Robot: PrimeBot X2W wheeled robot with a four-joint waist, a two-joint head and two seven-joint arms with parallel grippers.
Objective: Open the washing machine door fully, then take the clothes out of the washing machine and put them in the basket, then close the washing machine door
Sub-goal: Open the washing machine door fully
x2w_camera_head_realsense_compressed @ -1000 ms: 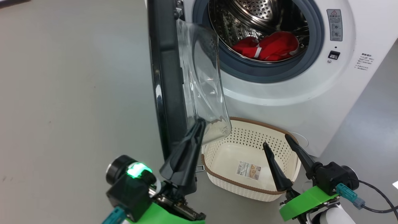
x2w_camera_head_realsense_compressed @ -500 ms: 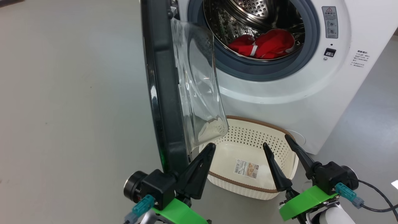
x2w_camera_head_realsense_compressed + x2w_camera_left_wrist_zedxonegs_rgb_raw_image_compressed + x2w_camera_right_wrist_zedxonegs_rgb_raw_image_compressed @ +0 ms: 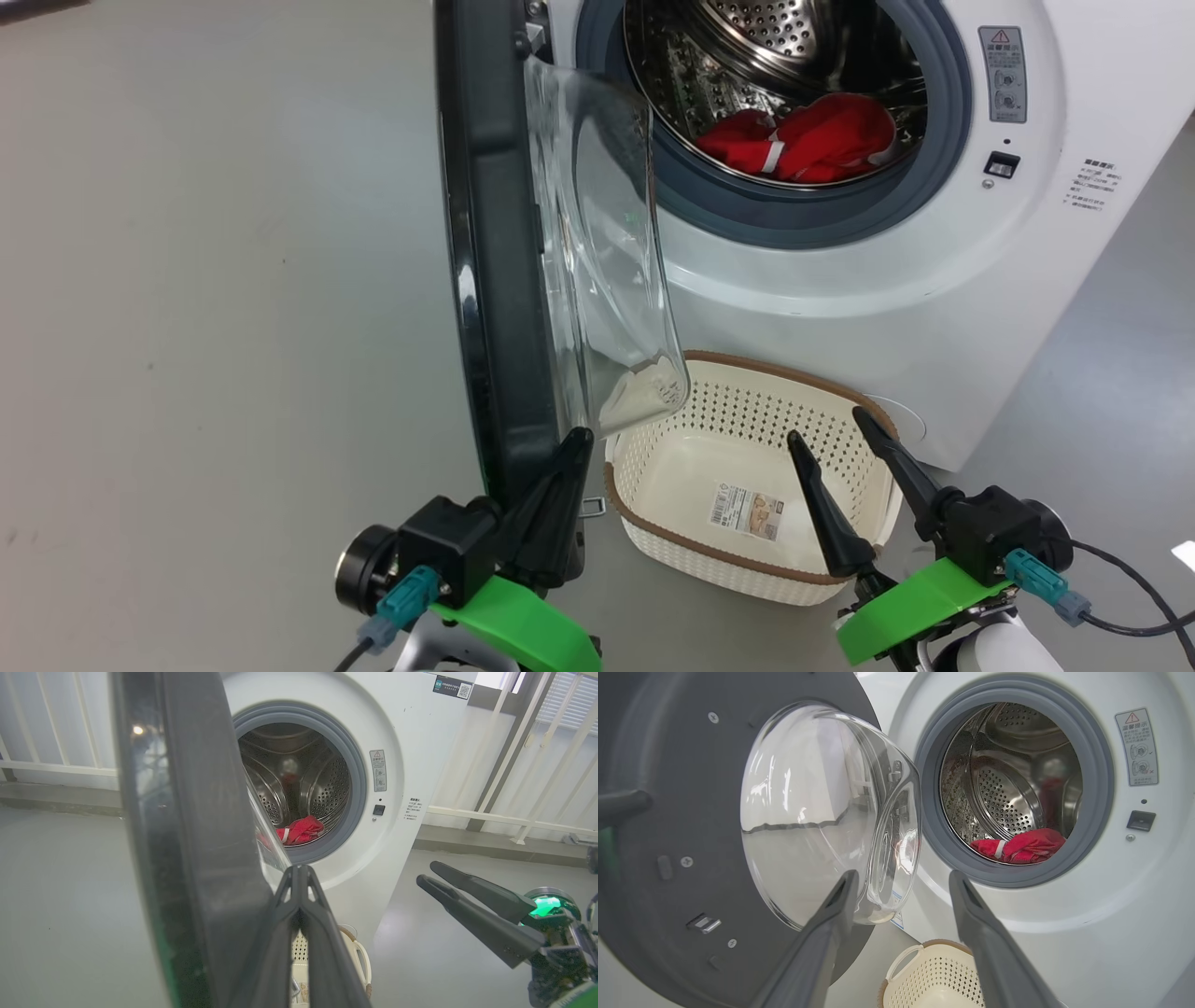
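The basket [image 3: 695, 557] sits before the washing machine [image 3: 840, 289], right of the door [image 3: 499, 280]; clothes [image 3: 822, 140] lie in the drum

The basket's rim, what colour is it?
Brown rim on a cream-white perforated basket; the head view shows it best.

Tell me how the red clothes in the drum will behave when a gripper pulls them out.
Probably floppy: the clothes lie crumpled in soft folds in the drum, so they should drape and trail. Likely light, being a small heap. They may drag over the grey rubber ring.
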